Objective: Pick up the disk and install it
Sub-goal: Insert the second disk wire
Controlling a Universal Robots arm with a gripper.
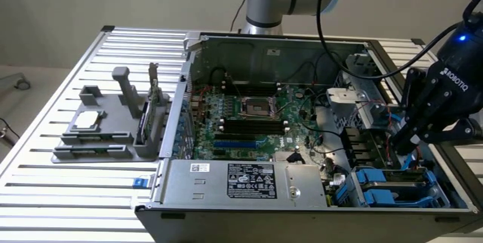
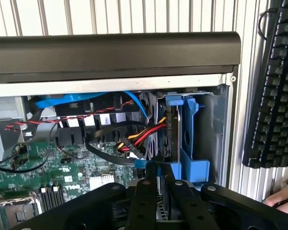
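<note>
The disk (image 2: 169, 134) stands on edge in the blue plastic bay (image 2: 194, 143) at the corner of the open computer case, and its blue carrier edge (image 2: 175, 100) shows at the far end. My gripper (image 2: 158, 179) reaches over it, its two black fingers (image 2: 144, 191) drawn close on either side of the disk's near edge and small blue tab. In the exterior view the black gripper (image 1: 400, 144) hangs at the exterior view's right, just above the blue drive bay (image 1: 400, 192).
Red, yellow and black cables (image 2: 134, 139) and a blue ribbon (image 2: 86, 100) run beside the bay. A motherboard (image 1: 249, 118) and a silver power supply (image 1: 241, 181) fill the case. A grey fixture (image 1: 106, 124) sits on the slatted table. A keyboard (image 2: 273, 86) and a hand (image 2: 283, 196) lie outside the case.
</note>
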